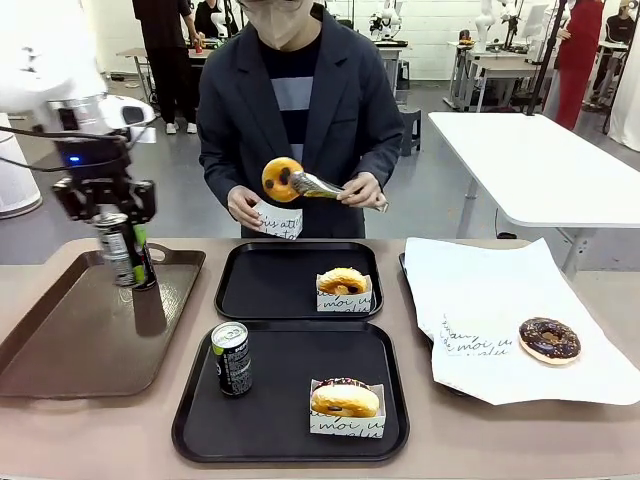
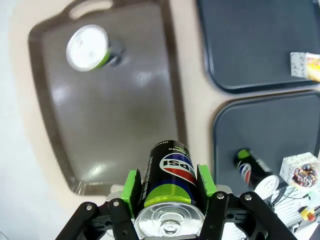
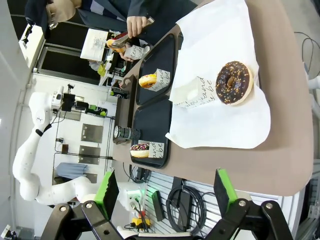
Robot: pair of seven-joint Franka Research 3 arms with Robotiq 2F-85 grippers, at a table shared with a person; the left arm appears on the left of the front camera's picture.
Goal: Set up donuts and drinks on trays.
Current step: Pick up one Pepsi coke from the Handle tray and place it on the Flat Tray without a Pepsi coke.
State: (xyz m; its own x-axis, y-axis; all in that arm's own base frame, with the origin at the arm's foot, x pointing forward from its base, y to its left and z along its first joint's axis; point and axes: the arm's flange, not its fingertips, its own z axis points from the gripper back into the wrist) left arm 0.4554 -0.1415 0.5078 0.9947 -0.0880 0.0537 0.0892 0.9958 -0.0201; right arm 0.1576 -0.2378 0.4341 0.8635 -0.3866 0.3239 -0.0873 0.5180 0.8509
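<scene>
My left gripper (image 1: 113,214) (image 2: 169,186) is shut on a black can with green marks (image 1: 119,250) (image 2: 171,172), held well above the brown tray (image 1: 70,340). A second can (image 1: 144,264) (image 2: 89,47) stands on that tray near its handle. The near black tray (image 1: 280,420) holds a third can (image 1: 231,358) and a donut in a paper holder (image 1: 345,402). Another held donut (image 1: 343,284) sits on the far black tray (image 1: 260,285). The person grips a donut (image 1: 282,178) in tongs above an empty holder (image 1: 278,220). My right gripper (image 3: 166,190) stands open, off the table's edge.
White paper (image 1: 480,290) covers the table's right side, with a chocolate-iced donut (image 1: 549,340) (image 3: 233,82) and an empty paper holder (image 1: 475,338) on it. The brown tray (image 2: 115,125) has bare floor in its middle. A second white table (image 1: 540,160) stands behind.
</scene>
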